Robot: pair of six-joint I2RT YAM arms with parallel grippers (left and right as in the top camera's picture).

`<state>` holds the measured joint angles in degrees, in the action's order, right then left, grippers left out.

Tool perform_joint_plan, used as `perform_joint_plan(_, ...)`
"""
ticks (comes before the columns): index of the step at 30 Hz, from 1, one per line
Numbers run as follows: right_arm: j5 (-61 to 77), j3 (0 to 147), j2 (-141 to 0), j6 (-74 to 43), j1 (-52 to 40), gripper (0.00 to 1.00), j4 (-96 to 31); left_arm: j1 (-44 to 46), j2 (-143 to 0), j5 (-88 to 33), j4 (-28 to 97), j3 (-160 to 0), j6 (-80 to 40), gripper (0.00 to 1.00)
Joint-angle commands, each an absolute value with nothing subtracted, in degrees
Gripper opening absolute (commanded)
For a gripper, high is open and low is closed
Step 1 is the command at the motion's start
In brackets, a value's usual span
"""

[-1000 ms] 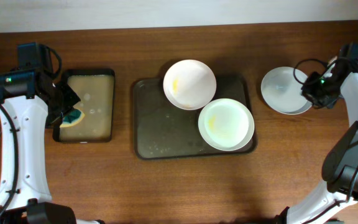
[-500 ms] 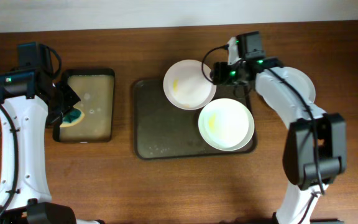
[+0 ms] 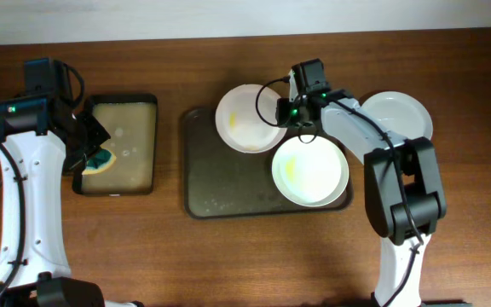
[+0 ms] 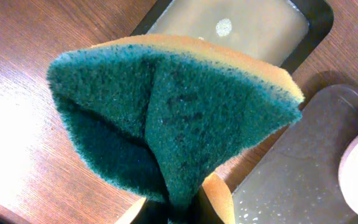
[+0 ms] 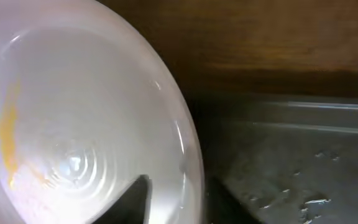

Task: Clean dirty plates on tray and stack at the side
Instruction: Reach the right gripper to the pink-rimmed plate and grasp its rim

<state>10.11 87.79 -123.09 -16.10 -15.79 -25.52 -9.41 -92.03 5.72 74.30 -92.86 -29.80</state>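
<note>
Plate [image 3: 247,119] on tray [image 3: 203,183], rim between closing jaws of right gripper [image 3: 285,112]; sponge [image 4: 166,112] tight in jaws of left gripper [image 3: 92,147].

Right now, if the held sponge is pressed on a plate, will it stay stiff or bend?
Probably it bends: the sponge is already folded where it is gripped. It looks porous, so likely light. Its rough green face should hardly slip.

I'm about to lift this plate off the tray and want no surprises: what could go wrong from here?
1. The right gripper has its fingers astride only the thin rim of the smeared plate; it may slip or tip when lifted.
2. That plate lies close beside the second plate on the tray; a sideways drag could knock it.
</note>
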Motion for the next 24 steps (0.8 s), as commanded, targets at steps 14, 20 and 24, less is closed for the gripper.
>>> perform_joint_plan(14, 12.8, 87.4, -124.0, -16.8, -21.0, 0.04, -30.2, -9.5, -91.5, 5.1, 74.1, -92.9, -29.1, 0.00)
perform_joint_plan(20, 16.3, 87.4, -123.7, -16.3, -24.2, 0.04, -37.5, -7.0, -91.5, -2.3, 72.0, -92.9, -23.2, 0.00)
perform_joint_plan(24, 16.0, 87.4, -123.7, -15.9, -25.3, 0.04, -42.7, -1.6, -91.6, -3.4, 71.4, -92.9, -22.6, 0.00)
